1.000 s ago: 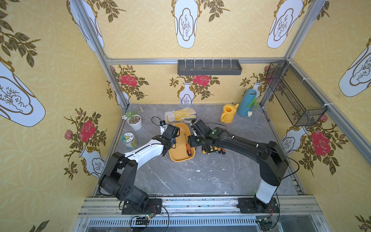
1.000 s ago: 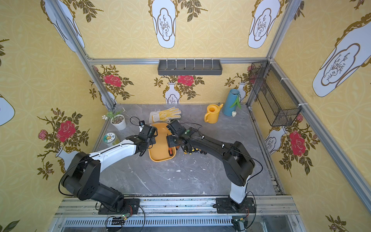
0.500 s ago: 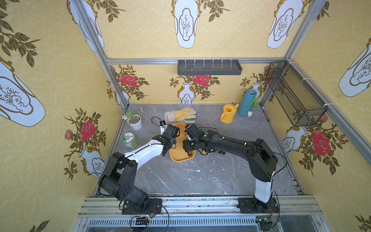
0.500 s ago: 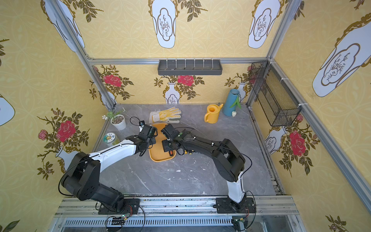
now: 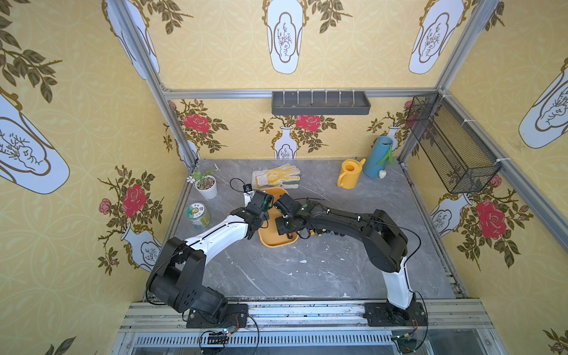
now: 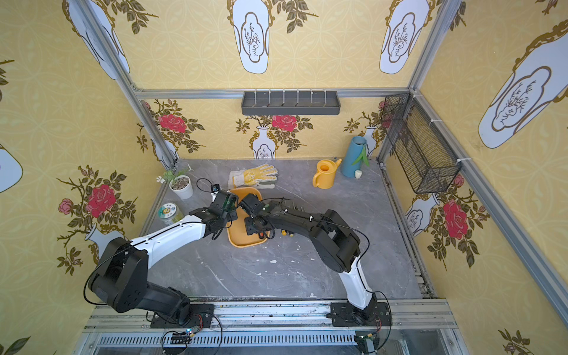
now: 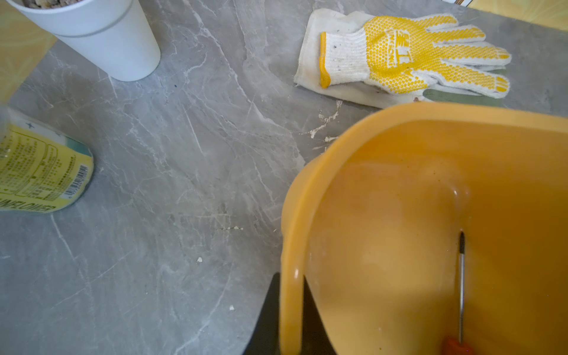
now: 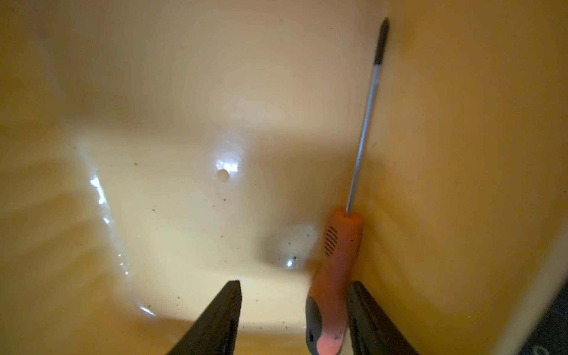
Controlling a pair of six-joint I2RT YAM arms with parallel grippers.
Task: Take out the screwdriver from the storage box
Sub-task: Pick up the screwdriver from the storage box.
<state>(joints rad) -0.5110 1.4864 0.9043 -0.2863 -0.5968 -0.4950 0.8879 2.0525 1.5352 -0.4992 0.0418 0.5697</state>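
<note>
The grey surface carries the yellow-orange storage box. The left gripper is clamped on its side wall. The right gripper is open inside it, its jaws either side of the handle of the screwdriver, which lies against the box's wall.

The left gripper jaws pinch the storage box rim; the screwdriver lies inside. A glove lies on the worktop just beside the box.
</note>
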